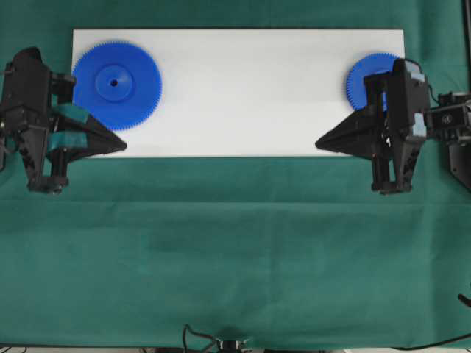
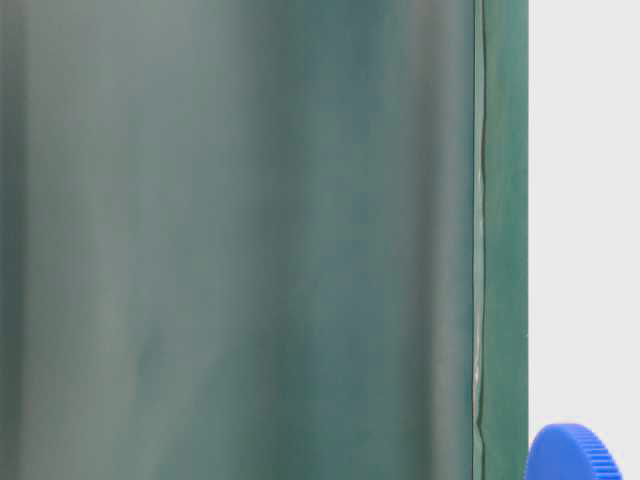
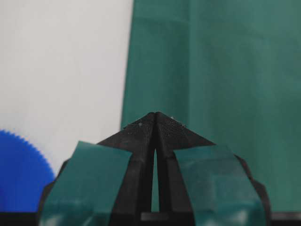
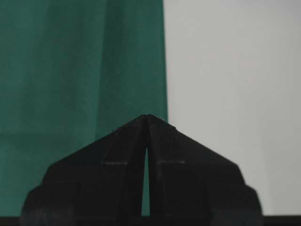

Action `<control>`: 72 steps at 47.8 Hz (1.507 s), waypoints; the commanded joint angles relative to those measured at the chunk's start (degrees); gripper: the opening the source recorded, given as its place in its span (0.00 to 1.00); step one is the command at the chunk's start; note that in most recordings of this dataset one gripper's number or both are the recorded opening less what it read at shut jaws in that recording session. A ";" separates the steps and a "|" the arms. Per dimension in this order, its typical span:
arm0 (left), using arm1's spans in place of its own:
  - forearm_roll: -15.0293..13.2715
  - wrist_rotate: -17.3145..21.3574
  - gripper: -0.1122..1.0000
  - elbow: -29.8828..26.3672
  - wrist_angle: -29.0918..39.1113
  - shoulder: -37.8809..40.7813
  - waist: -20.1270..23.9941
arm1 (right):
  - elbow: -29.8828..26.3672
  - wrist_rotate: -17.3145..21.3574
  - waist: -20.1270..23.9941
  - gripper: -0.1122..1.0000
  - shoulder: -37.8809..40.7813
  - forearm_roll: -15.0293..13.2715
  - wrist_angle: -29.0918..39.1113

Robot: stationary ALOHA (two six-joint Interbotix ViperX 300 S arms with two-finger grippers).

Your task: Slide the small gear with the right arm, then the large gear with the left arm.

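The large gear (image 1: 116,84) lies flat at the left end of the white board (image 1: 257,88); its toothed rim also shows in the left wrist view (image 3: 19,174). The small gear (image 1: 364,77) lies at the board's right end, partly hidden under the right arm. My left gripper (image 1: 124,147), with teal patches, is shut and empty, its tip just below the large gear at the board's near edge (image 3: 155,114). My right gripper (image 1: 318,143), all black, is shut and empty too, pointing left along the near edge, left of and below the small gear (image 4: 146,116).
Green cloth (image 1: 235,250) covers the table around the board. The white board (image 4: 235,94) meets the cloth under both tips. A blue gear's rim (image 2: 572,455) shows in the table-level view; I cannot tell which gear. Cables (image 1: 199,340) lie at the front edge.
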 commanded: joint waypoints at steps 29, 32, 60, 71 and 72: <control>0.18 3.69 0.10 -1.41 -3.08 -0.26 -2.02 | -2.29 -0.26 2.64 0.57 0.97 -1.23 -3.25; 0.09 3.96 0.10 -1.41 -3.16 -0.35 -2.02 | -2.29 -0.26 2.64 0.57 0.97 -2.11 -3.69; 0.18 11.25 0.10 -1.41 -6.06 -0.53 -2.02 | -2.29 -0.26 2.64 0.57 0.88 -7.73 -7.38; 0.09 11.25 0.10 -1.41 -6.06 -0.18 -2.02 | -2.29 -0.26 2.64 0.57 0.97 -7.73 -7.65; 0.09 11.25 0.10 -1.41 -6.06 -0.18 -2.02 | -2.29 -0.26 2.64 0.57 0.97 -7.73 -7.65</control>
